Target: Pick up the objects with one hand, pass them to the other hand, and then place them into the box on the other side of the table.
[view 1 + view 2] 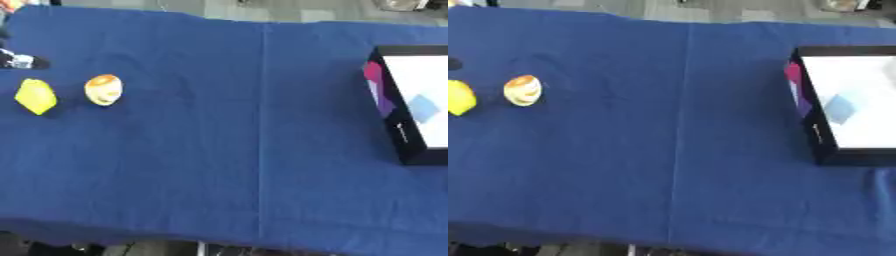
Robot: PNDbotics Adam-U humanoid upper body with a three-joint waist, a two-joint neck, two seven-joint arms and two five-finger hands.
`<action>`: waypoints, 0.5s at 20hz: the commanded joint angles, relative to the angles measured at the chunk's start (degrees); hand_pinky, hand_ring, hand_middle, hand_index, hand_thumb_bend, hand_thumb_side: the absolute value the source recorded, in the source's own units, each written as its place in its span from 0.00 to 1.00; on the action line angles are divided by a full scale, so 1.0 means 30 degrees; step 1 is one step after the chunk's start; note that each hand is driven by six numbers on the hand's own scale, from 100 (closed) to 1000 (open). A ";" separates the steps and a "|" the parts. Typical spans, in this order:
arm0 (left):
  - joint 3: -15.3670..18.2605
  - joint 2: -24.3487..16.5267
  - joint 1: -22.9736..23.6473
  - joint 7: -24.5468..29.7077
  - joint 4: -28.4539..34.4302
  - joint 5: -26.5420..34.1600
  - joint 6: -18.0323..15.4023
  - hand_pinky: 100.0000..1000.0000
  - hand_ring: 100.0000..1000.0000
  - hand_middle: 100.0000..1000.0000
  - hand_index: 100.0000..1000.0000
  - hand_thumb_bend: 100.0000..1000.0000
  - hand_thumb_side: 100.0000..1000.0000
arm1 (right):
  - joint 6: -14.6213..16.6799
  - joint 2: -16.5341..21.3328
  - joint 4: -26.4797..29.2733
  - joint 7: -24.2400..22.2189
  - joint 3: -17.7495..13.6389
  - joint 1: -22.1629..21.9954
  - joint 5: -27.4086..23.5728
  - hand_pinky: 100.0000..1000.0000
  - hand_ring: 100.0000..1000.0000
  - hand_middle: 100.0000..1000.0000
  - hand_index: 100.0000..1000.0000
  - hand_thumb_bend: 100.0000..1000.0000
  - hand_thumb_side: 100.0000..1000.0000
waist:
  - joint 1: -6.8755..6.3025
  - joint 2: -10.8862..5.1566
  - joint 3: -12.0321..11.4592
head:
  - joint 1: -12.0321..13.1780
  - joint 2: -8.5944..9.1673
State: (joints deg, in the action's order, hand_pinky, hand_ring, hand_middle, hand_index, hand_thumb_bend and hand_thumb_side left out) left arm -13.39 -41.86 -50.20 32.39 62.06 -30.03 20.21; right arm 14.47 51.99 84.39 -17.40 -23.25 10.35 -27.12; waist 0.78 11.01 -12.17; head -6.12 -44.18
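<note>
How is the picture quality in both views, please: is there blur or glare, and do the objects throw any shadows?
Left eye view: soft all over, edges of the yellow object and the orange-and-cream object smeared, each with a faint shadow below. Right eye view: equally soft; the box has a white inside so bright that detail washes out; the yellow object is cut by the left edge.
</note>
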 commanded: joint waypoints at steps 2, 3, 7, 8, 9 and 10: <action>-0.0074 -0.1018 -0.0244 0.1667 -0.0380 -0.0298 -0.0351 0.81 0.78 0.70 0.82 0.86 0.48 | 0.0050 0.0414 -0.0036 -0.0167 -0.0288 0.0057 0.0341 0.87 1.00 1.00 1.00 0.00 0.41 | -0.0124 -0.0369 -0.0021 | -0.0019 0.0020; -0.0092 -0.0989 -0.0267 0.1910 -0.0568 -0.0475 -0.0401 0.81 0.78 0.70 0.82 0.86 0.48 | 0.0058 0.0391 -0.0066 -0.0202 -0.0274 0.0056 0.0406 0.87 1.00 1.00 1.00 0.00 0.41 | -0.0114 -0.0371 -0.0013 | -0.0059 0.0020; -0.0111 -0.0808 -0.0409 0.2478 -0.1287 -0.1239 -0.0600 0.81 0.79 0.70 0.82 0.88 0.48 | 0.0132 0.0323 -0.0139 -0.0288 -0.0215 0.0035 0.0583 0.87 1.00 1.00 1.00 0.00 0.41 | -0.0081 -0.0377 0.0015 | -0.0105 0.0020; -0.0154 -0.0820 -0.0369 0.2545 -0.1424 -0.1368 -0.0608 0.81 0.80 0.71 0.81 0.90 0.48 | 0.0138 0.0301 -0.0152 -0.0314 -0.0187 0.0034 0.0619 0.87 1.00 1.00 1.00 0.00 0.41 | -0.0090 -0.0357 0.0037 | -0.0074 0.0020; -0.0288 -0.0801 -0.0346 0.2563 -0.1743 -0.1587 -0.0457 0.81 0.80 0.71 0.81 0.90 0.48 | 0.0140 0.0258 -0.0165 -0.0373 -0.0132 0.0051 0.0694 0.87 1.00 1.00 1.00 0.00 0.41 | -0.0099 -0.0341 0.0085 | -0.0022 0.0020; -0.0391 -0.0707 -0.0413 0.2510 -0.2137 -0.1877 -0.0229 0.80 0.81 0.71 0.80 0.91 0.47 | 0.0146 0.0219 -0.0183 -0.0423 -0.0096 0.0065 0.0773 0.87 1.00 1.00 1.00 0.00 0.41 | -0.0104 -0.0329 0.0120 | 0.0013 0.0020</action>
State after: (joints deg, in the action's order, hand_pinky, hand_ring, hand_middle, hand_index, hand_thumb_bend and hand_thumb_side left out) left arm -14.57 -42.31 -50.17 39.76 56.10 -34.78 19.16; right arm 14.76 51.04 83.61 -18.37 -23.16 10.09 -25.23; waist 0.78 11.02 -11.79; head -6.18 -44.18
